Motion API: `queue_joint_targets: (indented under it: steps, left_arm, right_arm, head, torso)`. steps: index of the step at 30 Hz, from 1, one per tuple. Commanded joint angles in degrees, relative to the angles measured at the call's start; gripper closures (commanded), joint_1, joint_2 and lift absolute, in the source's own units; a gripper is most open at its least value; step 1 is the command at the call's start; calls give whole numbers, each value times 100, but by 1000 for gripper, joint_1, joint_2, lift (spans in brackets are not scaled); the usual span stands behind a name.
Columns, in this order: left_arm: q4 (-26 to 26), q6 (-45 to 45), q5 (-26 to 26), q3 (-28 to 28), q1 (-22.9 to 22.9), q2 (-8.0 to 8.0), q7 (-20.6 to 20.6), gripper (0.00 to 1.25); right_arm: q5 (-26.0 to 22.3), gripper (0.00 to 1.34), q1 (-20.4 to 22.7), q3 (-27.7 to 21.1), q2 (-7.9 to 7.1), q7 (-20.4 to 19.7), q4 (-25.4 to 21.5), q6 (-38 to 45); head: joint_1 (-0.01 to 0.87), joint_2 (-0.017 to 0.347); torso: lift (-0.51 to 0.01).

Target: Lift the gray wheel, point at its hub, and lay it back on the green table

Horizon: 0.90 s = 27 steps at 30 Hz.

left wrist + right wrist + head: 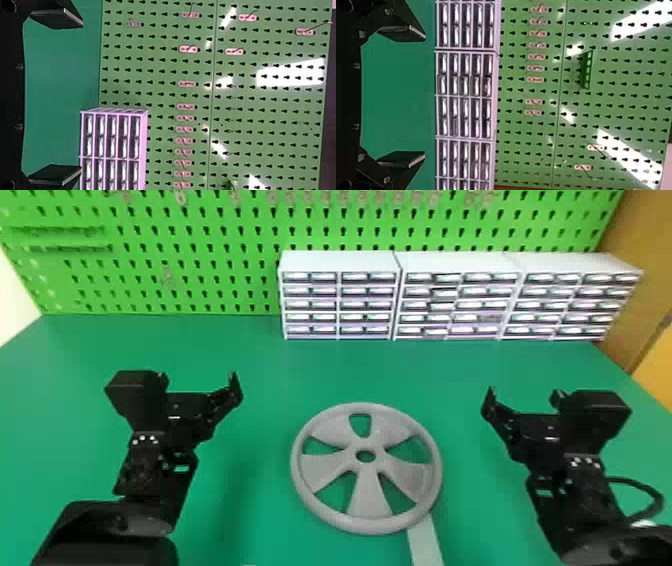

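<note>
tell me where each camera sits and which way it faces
Head view: on the robot's head, looking forward and down at the gray wheel on the green table; left gripper and right gripper show.
Left wrist view: on the left wrist, facing the green pegboard; its own open fingers show.
Right wrist view: on the right wrist, facing the pegboard and drawer cabinets; its open fingers show.
Shared by both wrist views: pegboard, drawer cabinets.
</note>
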Motion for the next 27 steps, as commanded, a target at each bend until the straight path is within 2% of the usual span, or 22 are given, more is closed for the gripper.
queue_joint_targets:
  steps: [1, 27]
  left_arm:
    - [3, -12, 0, 14, 0, -1, 1, 13]
    - [12, -21, 9, 6, -9, -1, -17, 16]
  right_arm:
    - [0, 242, 2, -1, 4, 0, 0, -1]
    - [0, 242, 2, -19, 12, 0, 0, -1]
  head:
    - [692, 48]
    - [692, 48]
  torso:
    - [-93]
    - [-93]
